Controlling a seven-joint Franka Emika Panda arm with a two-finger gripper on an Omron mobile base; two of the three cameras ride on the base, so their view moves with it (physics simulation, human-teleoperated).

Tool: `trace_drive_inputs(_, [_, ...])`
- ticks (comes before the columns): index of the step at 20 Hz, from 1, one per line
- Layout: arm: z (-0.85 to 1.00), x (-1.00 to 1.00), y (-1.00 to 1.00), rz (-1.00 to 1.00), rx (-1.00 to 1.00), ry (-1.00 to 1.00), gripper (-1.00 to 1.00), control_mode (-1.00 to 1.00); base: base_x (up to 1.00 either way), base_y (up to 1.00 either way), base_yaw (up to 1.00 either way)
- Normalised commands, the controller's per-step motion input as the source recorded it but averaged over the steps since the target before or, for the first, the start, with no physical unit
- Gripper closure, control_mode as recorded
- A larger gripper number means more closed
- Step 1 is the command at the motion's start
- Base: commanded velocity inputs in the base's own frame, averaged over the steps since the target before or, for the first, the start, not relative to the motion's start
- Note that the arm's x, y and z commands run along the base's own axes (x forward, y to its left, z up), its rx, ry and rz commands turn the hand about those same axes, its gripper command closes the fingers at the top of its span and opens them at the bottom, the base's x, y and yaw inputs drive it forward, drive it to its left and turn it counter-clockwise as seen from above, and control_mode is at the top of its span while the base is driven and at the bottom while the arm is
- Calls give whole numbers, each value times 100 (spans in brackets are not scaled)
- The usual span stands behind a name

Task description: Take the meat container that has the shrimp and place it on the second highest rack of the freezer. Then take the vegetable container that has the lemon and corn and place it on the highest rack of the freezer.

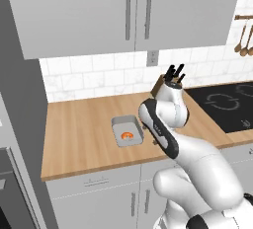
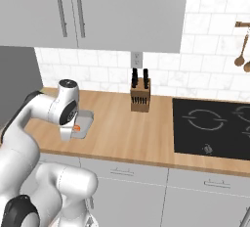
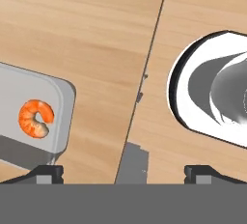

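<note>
- Shrimp [image 3: 35, 118], small curled orange-pink piece, lies in shallow grey rectangular meat container [image 1: 127, 130] on light wooden counter [image 1: 79, 134], near its front edge.
- Gripper [image 3: 123, 172]: two dark fingertips spread wide, nothing between them; hand hovers over the counter just beside the container's corner.
- Container sits off to one side in hand view, not between the jaws.
- Risk: closing from here likely catches only the rim corner or misses, since the hand is offset.
- Risk: a one-sided push could slide the tray toward the counter edge.
- Wooden knife block [image 2: 139, 100] stands well apart.
</note>
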Motion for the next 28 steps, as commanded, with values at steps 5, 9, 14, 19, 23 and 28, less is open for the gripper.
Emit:
trace_drive_inputs(5, [-32,32,0,0,0,-2,-100,-100,0,0,0])
trace_drive_inputs(9, [-18,47,0,0,0,0,-100,-100,0,0,0])
trace_drive_inputs(14, [-13,42,8,0,0,0,-100,-100,0,0,0])
trace_drive_inputs(19, [-15,22,12,0,0,0,-100,-100,0,0,0])
trace_drive_inputs(23, [-27,9,0,0,0,0,-100,-100,0,0,0])
trace_drive_inputs(28, [-33,11,0,0,0,0,-100,-100,0,0,0])
